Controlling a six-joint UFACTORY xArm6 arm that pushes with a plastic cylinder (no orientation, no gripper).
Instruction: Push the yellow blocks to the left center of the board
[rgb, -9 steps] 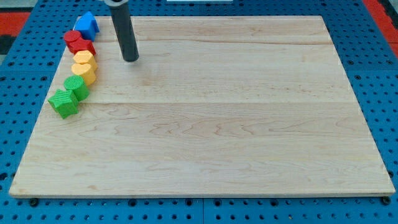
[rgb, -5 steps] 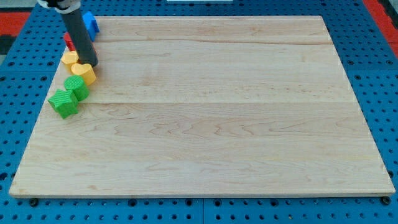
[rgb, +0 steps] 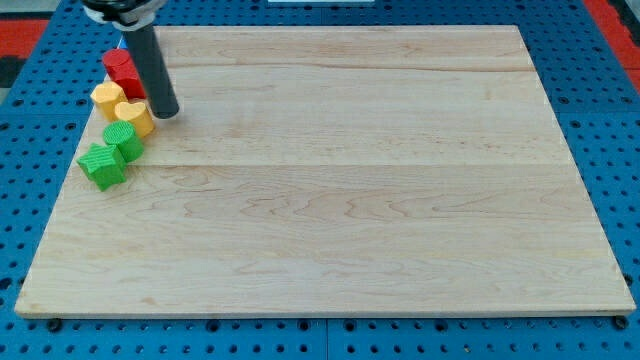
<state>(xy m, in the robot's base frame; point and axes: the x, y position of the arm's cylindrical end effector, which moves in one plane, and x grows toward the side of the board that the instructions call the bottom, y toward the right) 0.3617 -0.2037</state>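
The end effector is a plain rod with nothing to open or shut and no hold on anything; my tip (rgb: 166, 113) rests on the table (rgb: 340, 180) at the 3 o'clock side of the yellow heart block (rgb: 133, 117), touching or just beside it.

The other yellow block (rgb: 107, 99), shape unclear, sits at about 10 o'clock from the heart, close to the table's left edge, in the upper left, above left centre.

The main risk, as I judge it, is a push toward 9 o'clock carrying either yellow block over the edge. A push toward 7 o'clock would shove the heart into the green blocks (rgb: 110, 153) just below; one toward 11 o'clock would jam the red block (rgb: 122, 70). The rod hides what lies behind it.

No brand, label or writing is readable.
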